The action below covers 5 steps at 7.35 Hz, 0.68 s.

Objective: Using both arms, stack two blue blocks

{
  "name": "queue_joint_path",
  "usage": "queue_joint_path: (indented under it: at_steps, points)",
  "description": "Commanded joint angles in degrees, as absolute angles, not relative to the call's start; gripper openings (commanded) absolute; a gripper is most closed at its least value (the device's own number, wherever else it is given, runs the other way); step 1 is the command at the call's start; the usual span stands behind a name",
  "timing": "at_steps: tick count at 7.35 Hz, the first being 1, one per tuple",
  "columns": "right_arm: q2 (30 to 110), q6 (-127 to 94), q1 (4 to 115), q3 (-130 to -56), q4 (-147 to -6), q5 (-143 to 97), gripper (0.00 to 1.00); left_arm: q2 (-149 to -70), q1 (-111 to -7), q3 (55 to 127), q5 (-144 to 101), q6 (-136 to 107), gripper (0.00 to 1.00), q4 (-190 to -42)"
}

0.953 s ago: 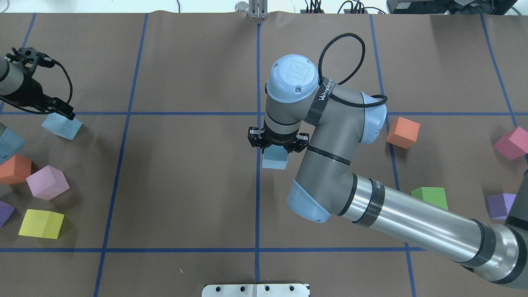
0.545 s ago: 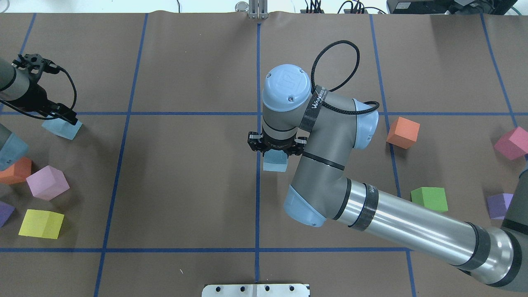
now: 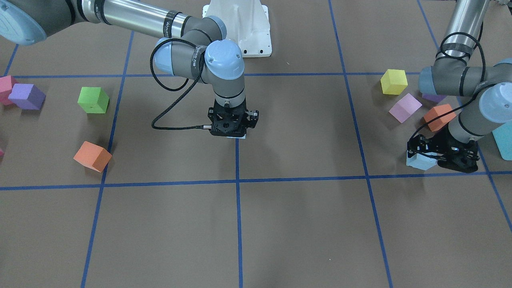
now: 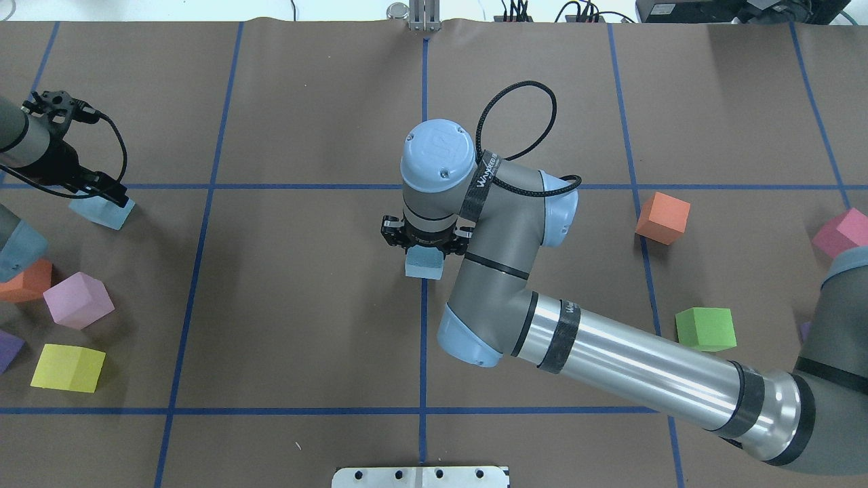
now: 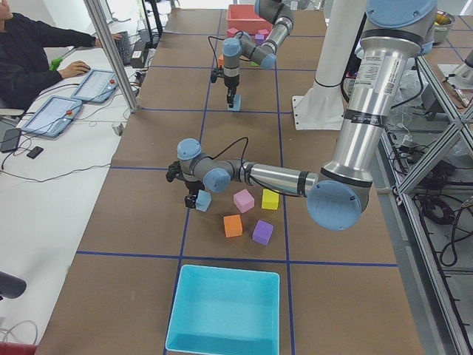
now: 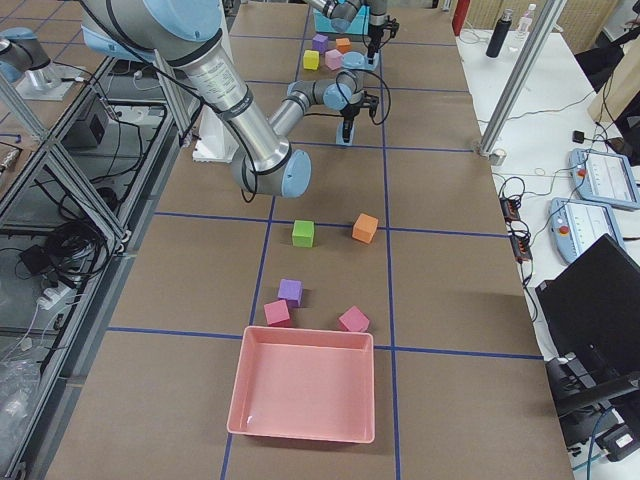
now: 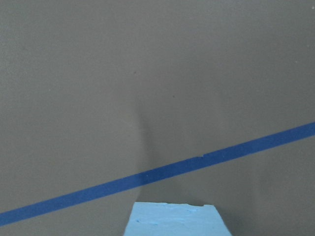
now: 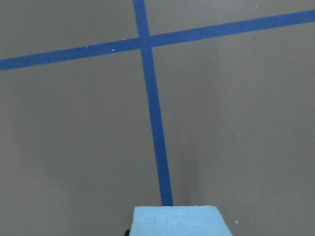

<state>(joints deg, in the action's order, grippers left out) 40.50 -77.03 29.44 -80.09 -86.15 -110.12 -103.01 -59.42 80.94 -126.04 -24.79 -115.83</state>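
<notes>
My right gripper [image 4: 424, 245] is shut on one pale blue block [image 4: 424, 266] and holds it low over the table's middle, by the blue centre line. Only a sliver of that block [image 3: 237, 137] shows under the right gripper [image 3: 233, 130] in the front view. The right wrist view shows its top [image 8: 179, 221]. My left gripper [image 4: 102, 193] is down on the second blue block [image 4: 103, 212] at the table's far left, still open around it. In the front view this block [image 3: 418, 161] sticks out beside the left gripper [image 3: 438, 156]. The left wrist view shows its top [image 7: 177, 221].
Near the left gripper lie a lilac cube [image 4: 78, 299], a yellow cube [image 4: 68, 368] and an orange cube [image 4: 27, 279]. On the right lie an orange cube [image 4: 663, 217], a green cube [image 4: 706, 328] and a pink cube [image 4: 841, 234]. A turquoise bin [image 5: 222, 310] and a pink bin [image 6: 305, 390] stand at the table's ends.
My right arm has carried its blue block leftward to the centre line. My left gripper came down onto the second blue block and has since held still.
</notes>
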Motion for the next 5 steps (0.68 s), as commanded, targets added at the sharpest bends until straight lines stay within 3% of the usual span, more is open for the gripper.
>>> queue_joint_path:
  at_steps: [1, 4, 5]
  points:
    - [40.34, -76.90, 29.18, -78.67, -85.96, -109.16, 0.61, -102.92, -59.41, 80.86, -126.12, -24.87, 0.98, -115.84]
    - [40.52, -76.73, 29.09, -78.05, -84.64, -108.98, 0.62, -102.83, -59.41, 80.86, -126.04, -24.87, 0.98, -115.84]
    - [40.34, -76.90, 29.09, -78.13, -84.64, -108.98, 0.72, -102.83, -59.41, 80.86, -126.04, -24.96, 0.97, -115.84]
